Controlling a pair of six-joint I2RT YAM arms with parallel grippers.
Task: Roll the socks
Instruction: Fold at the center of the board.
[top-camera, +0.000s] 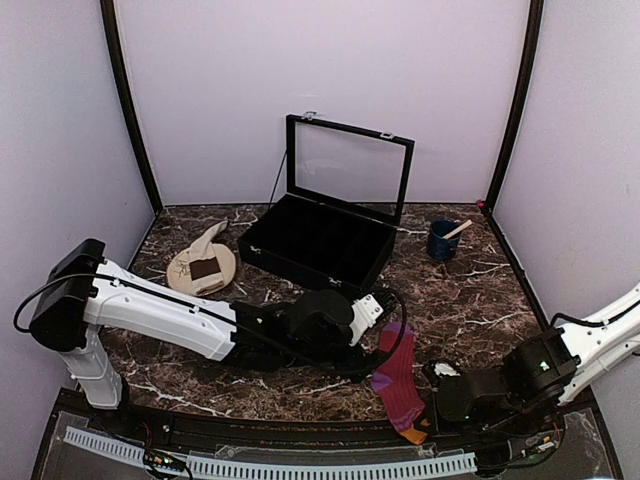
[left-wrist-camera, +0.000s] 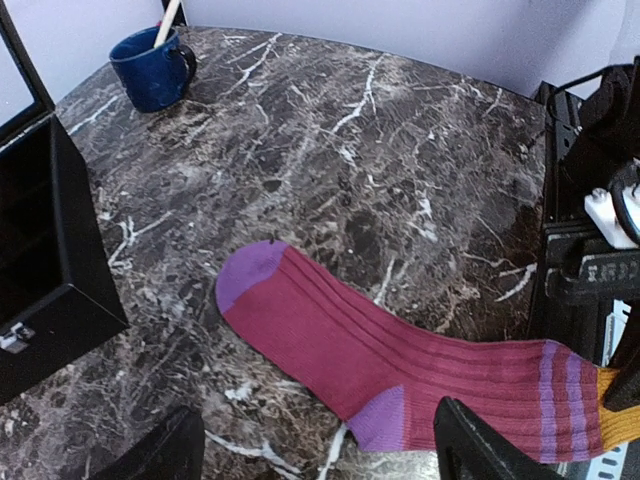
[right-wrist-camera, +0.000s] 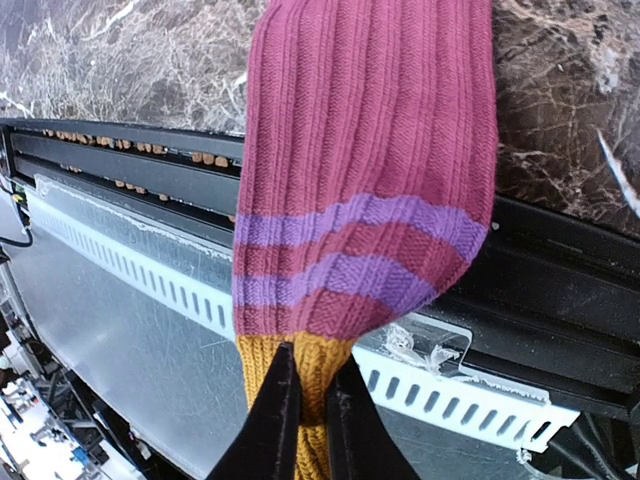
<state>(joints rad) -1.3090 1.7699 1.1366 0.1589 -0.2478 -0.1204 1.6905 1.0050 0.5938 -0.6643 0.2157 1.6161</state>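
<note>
As wrist cam shows, R tool pinches pink sock

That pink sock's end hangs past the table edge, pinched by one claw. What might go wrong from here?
1. The right gripper pinches only the orange cuff of the pink sock, so the fabric may slip out when pulled.
2. The cuff hangs past the table edge over a slotted metal rail, where it might snag.
3. The left gripper hovers open above the sock; unpinned, the sock may slide instead of rolling.
</note>
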